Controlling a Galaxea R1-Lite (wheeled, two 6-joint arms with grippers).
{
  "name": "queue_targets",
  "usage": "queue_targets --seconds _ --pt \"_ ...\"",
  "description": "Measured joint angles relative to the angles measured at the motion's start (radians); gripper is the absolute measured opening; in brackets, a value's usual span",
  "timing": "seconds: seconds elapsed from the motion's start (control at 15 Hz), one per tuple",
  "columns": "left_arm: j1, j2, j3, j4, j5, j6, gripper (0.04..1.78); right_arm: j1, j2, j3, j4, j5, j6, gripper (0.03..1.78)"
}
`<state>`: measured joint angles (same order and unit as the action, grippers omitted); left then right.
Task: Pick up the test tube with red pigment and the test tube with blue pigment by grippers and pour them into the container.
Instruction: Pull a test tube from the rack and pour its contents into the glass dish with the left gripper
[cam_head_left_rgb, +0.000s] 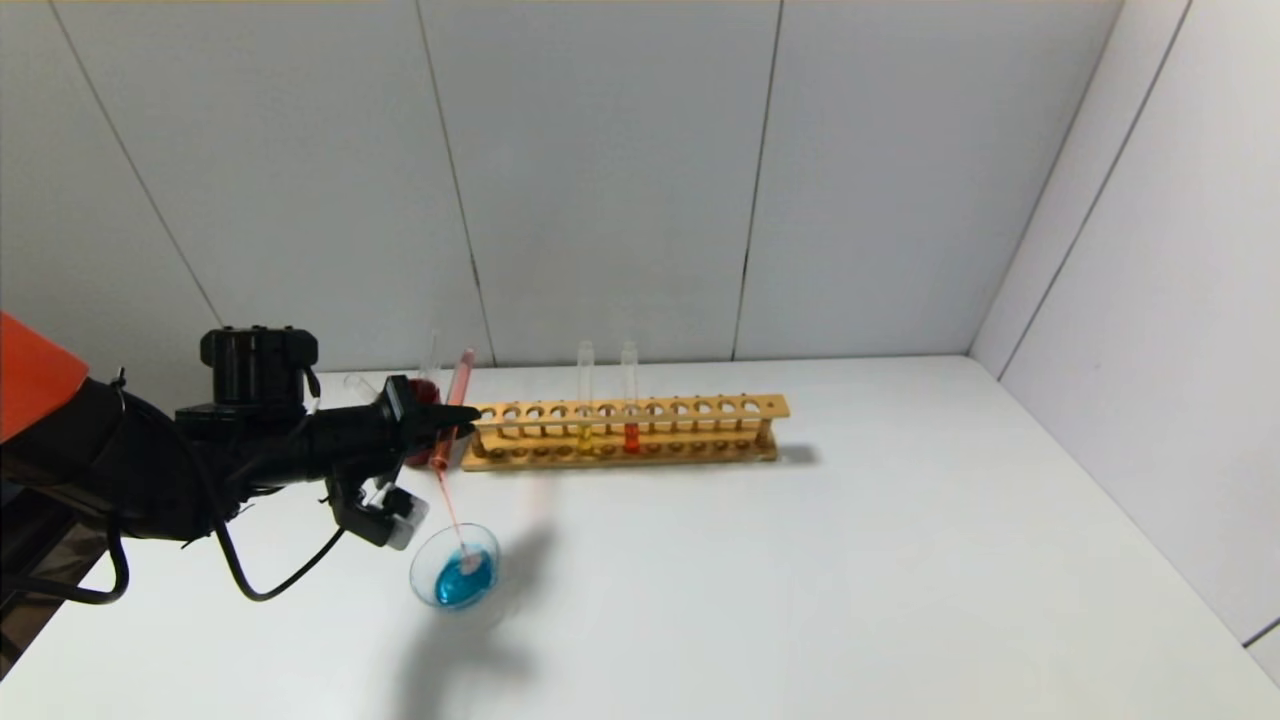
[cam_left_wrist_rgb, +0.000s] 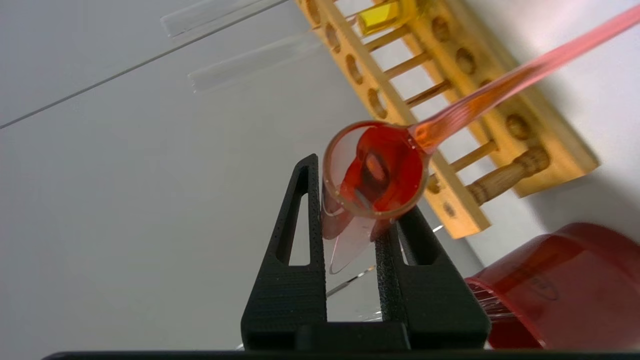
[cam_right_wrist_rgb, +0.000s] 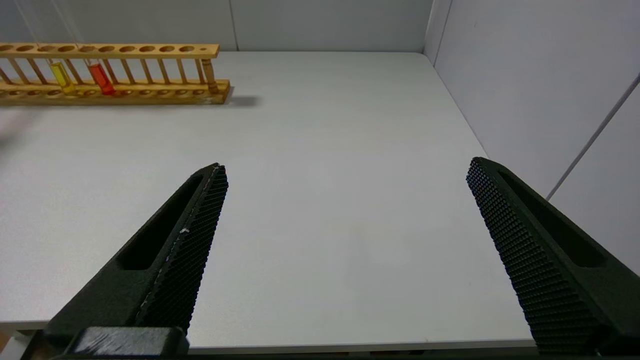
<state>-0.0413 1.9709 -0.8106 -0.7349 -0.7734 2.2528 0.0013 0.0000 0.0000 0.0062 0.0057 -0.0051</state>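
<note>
Right, your white table fills the whole scene, with grey wall panels behind it. Next in size is your left arm, reaching in low over the table's near left part. Then comes the long wooden rack, lying just beyond the fingertips and stretching away to the right of them; a tube of yellow liquid and another tube of orange-red liquid stand upright in it, well to the right of the fingers. A dark red cup sits right behind the fingers, partly hidden by them in your head view.

Your left gripper has its fingers pinching the test tube with red pigment near its open end. You've got the tube tipped over, mouth pointing down and rounded bottom up and away, and a thin red stream is running out of the mouth. In your left wrist view the mouth glows red just past the fingertips.

Directly below the fingers, a little nearer to you, is the container, a small clear dish resting on the table. It holds a pool of blue liquid, and the red stream lands in it.

Your right gripper hangs over bare table, well off to the right of the rack, its fingers spread wide with nothing between them. The clear tops of the two tubes in the rack show beyond the left fingers in the wrist view; you cannot tell from here which tube held the blue.
</note>
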Motion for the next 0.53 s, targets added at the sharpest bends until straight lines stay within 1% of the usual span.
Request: queue_targets --seconds 0.53 --pt "-0.001 0.011 0.000 -0.021 -0.001 -0.003 0.33 0.000 0.000 0.000 0.000 0.000 0.000 1.75"
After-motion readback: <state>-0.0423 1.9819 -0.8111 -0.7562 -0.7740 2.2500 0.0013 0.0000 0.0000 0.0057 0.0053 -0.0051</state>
